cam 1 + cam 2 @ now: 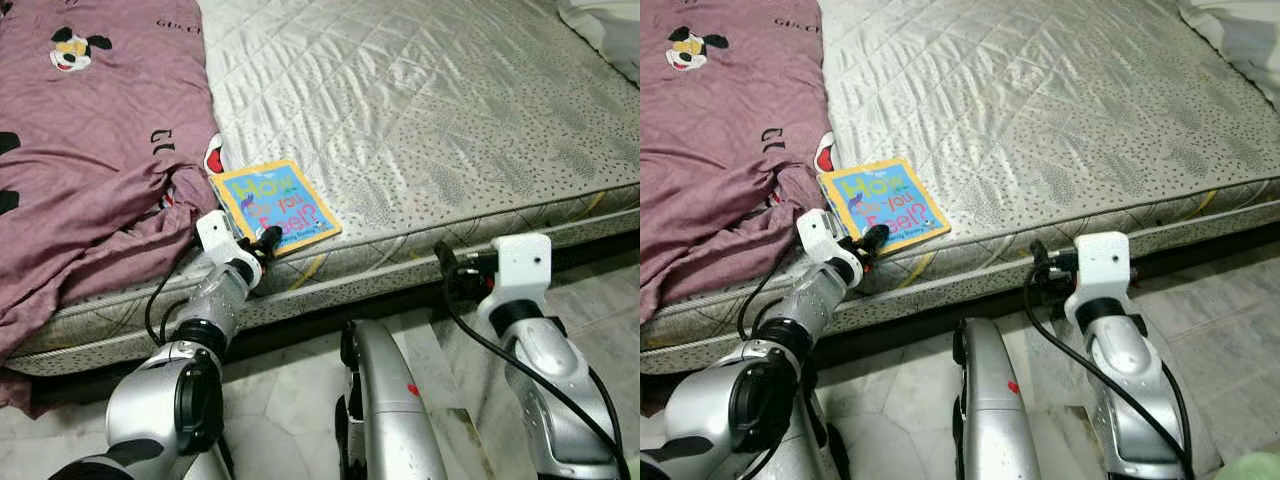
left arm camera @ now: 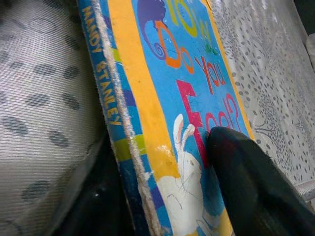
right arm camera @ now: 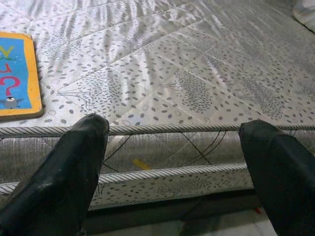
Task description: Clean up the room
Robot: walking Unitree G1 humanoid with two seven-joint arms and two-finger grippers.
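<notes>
A children's book [image 1: 275,207] with a blue cover and yellow border lies near the front edge of the grey mattress [image 1: 430,120]. My left gripper [image 1: 258,243] is at the book's near corner, shut on it. In the left wrist view one black finger [image 2: 246,182] presses on the cover [image 2: 167,88] and the other is a dark shape under the spine. My right gripper [image 1: 452,268] hangs open in front of the mattress edge, well to the right of the book. Its two fingers [image 3: 64,172] stand wide apart with nothing between them.
A maroon sheet [image 1: 90,150] with cartoon mouse prints is bunched over the left of the bed, touching the book's far left side. White bedding [image 1: 605,30] lies at the far right corner. A pale tiled floor [image 1: 300,385] runs below the bed front.
</notes>
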